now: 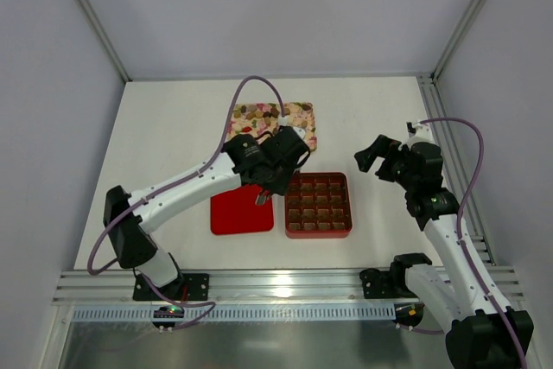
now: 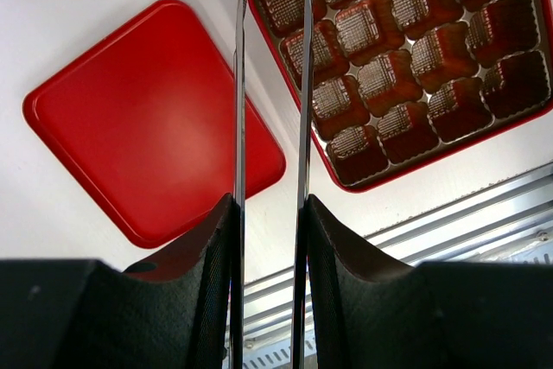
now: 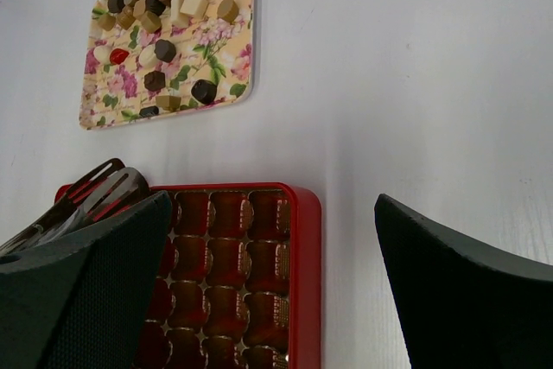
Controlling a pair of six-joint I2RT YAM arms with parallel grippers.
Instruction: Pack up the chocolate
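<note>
The chocolates (image 1: 268, 114) lie as many small brown, dark and pale pieces on the flowered tray (image 1: 304, 136) at the back; they also show in the right wrist view (image 3: 164, 49). The red box (image 1: 319, 232) with its brown gridded insert stands in front of it, its cells looking empty (image 2: 415, 41). My left gripper (image 1: 262, 193) is shut on thin metal tongs (image 2: 239, 84), over the gap between the box and the red lid (image 1: 241, 213). A brown bit shows between the tong tips at the frame's top edge. My right gripper (image 1: 373, 159) is open and empty, right of the box.
An aluminium rail (image 1: 285, 287) runs along the near table edge. Frame posts stand at the back corners. Purple cables loop over both arms. The tongs (image 3: 95, 192) reach the box's far left corner in the right wrist view.
</note>
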